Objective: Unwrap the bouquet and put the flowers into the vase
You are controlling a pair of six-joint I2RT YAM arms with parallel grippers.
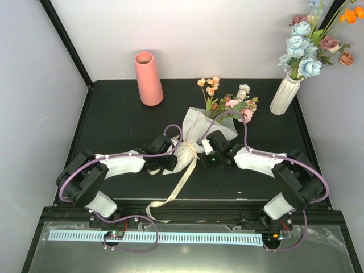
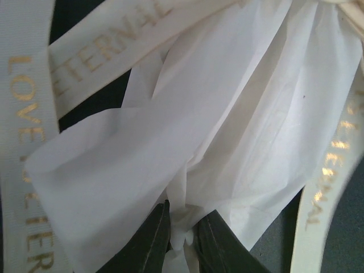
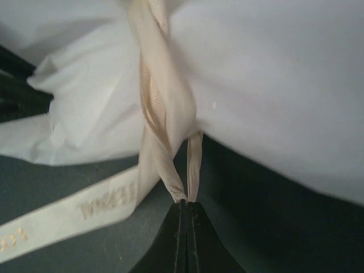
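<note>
right wrist view: right tool (image 3: pixel 186 202) clamped on the ribbon (image 3: pixel 162 114), left tool (image 2: pixel 185 213) pinching the paper (image 2: pixel 187 131). bouquet (image 1: pixel 199 122) lies mid table (image 1: pixel 114 114), not untied yet, nothing in the vase (image 1: pixel 148 78), so barely started imo.

Cream-paper-wrapped bouquet (image 1: pixel 196 133) flat at counter centre, ribbon (image 1: pixel 176 187) trailing over near edge. Pink, peach, cream flowers (image 1: pixel 233 105) point toward far edge. Salmon-pink vase (image 1: pixel 148 79) upright, far-left corner.

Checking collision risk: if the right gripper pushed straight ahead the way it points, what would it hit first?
The right gripper pinches the ribbon; straight on, it likely runs into that twisted ribbon, then the white paper behind.
</note>
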